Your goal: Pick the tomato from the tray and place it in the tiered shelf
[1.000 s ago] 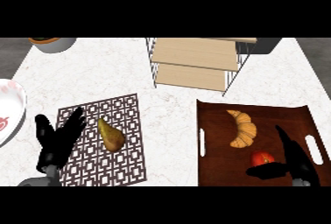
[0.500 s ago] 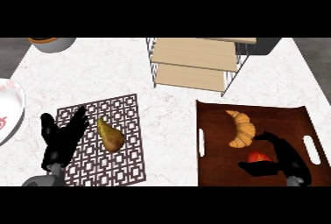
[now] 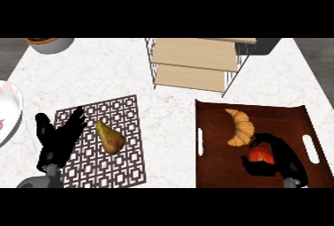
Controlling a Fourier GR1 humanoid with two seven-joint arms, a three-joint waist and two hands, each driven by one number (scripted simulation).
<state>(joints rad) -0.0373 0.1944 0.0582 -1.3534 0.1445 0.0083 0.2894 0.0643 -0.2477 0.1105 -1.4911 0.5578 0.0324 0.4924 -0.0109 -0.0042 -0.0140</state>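
The red tomato [image 3: 259,154] lies on the dark brown tray [image 3: 215,114] at the right, just below a croissant [image 3: 241,126]. My right hand [image 3: 282,154] is over the tray with its fingers and thumb curled round the tomato, hiding part of it. The tiered shelf [image 3: 195,64], a wire frame with pale wooden boards, stands at the back centre, beyond the tray. My left hand [image 3: 57,137] rests open on the left edge of a patterned mat, fingers up.
A pear [image 3: 110,137] lies on the brown lattice mat [image 3: 108,119] at the left. A white plate [image 3: 8,112] shows at the left edge, a bowl [image 3: 49,43] at the back left, a dark object [image 3: 264,45] behind the shelf.
My right hand has moved left across the tray and closed its fingers round the tomato. The left hand has barely shifted.
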